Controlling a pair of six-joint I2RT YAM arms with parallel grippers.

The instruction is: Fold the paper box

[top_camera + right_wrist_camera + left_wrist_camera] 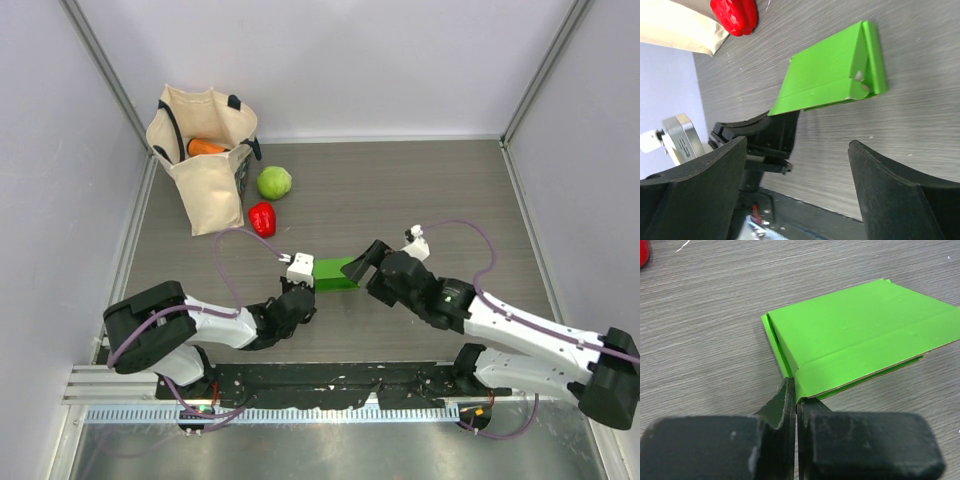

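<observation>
The paper box (335,273) is bright green card partly folded into a small box with raised sides, lying mid-table between my two arms. My left gripper (305,290) is shut on its near left corner; in the left wrist view the card (860,345) enters between the closed fingertips of that gripper (796,392). My right gripper (365,262) stands wide open just right of the box, holding nothing. In the right wrist view the box (830,75) lies beyond the open right gripper (797,145), its left corner raised in the left gripper (765,135), a folded flap at its right end.
A cream canvas bag (205,150) with an orange carrot (207,147) stands at the back left. A round pale-green vegetable (274,182) and a red pepper (262,217) lie beside it. Grey walls enclose three sides; a metal rail (300,412) runs along the near edge.
</observation>
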